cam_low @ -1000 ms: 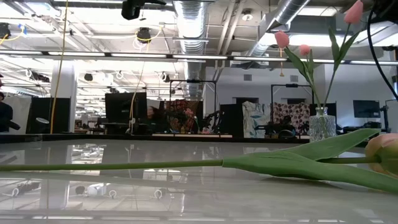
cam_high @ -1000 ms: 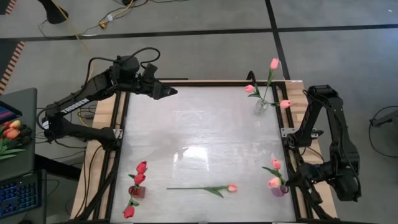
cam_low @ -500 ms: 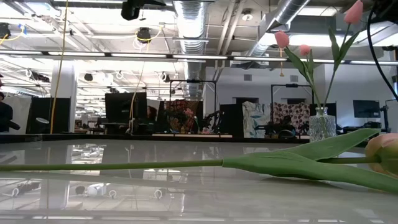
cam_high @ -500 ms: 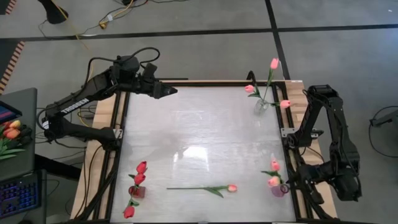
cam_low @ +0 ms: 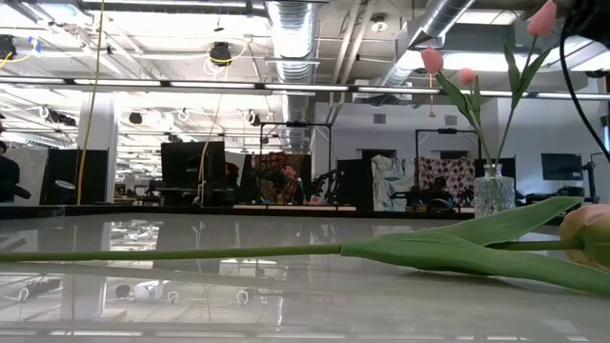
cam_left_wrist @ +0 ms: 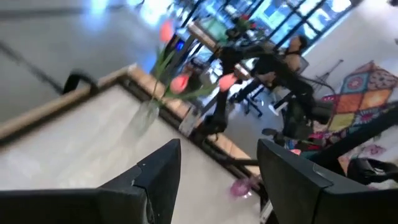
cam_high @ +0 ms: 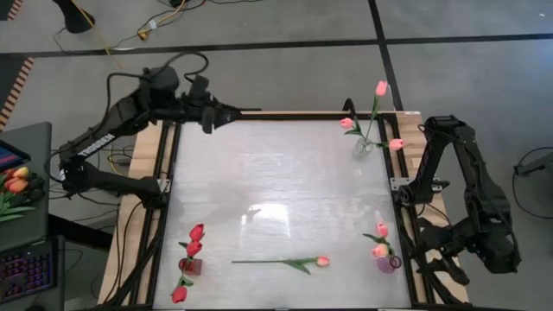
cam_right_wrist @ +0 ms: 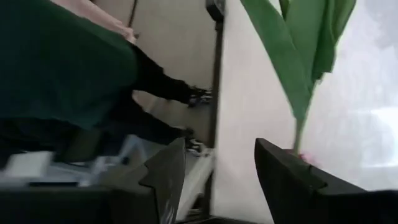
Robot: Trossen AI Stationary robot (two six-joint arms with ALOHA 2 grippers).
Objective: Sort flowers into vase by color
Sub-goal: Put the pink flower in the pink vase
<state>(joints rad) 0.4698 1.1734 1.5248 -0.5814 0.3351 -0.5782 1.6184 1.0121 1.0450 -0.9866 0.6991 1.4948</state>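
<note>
You have most of the sorting done: three red tulips (cam_high: 192, 250) stand in a small red vase (cam_high: 189, 266) at about 7 o'clock on the pale grey table (cam_high: 276, 190), three brighter pink tulips (cam_high: 373, 118) lean out of a clear glass vase (cam_high: 364, 147) at about 1 o'clock, and two pale salmon-pink tulips (cam_high: 381, 242) sit in a small pink-tinted vase (cam_high: 387, 263) at about 4 o'clock. What I judge is left for you is one salmon-pink tulip with a long green stem (cam_high: 285, 261), lying flat at about 6 o'clock between the red vase and the pink-tinted one, touching neither. By colour it looks meant for the pink-tinted vase. Your right gripper (cam_right_wrist: 214, 177) sits just beside that vase, its jaws parted and holding nothing. Your left gripper (cam_left_wrist: 217, 177) waits over the table's edge at about 11 o'clock, jaws half open and empty.
</note>
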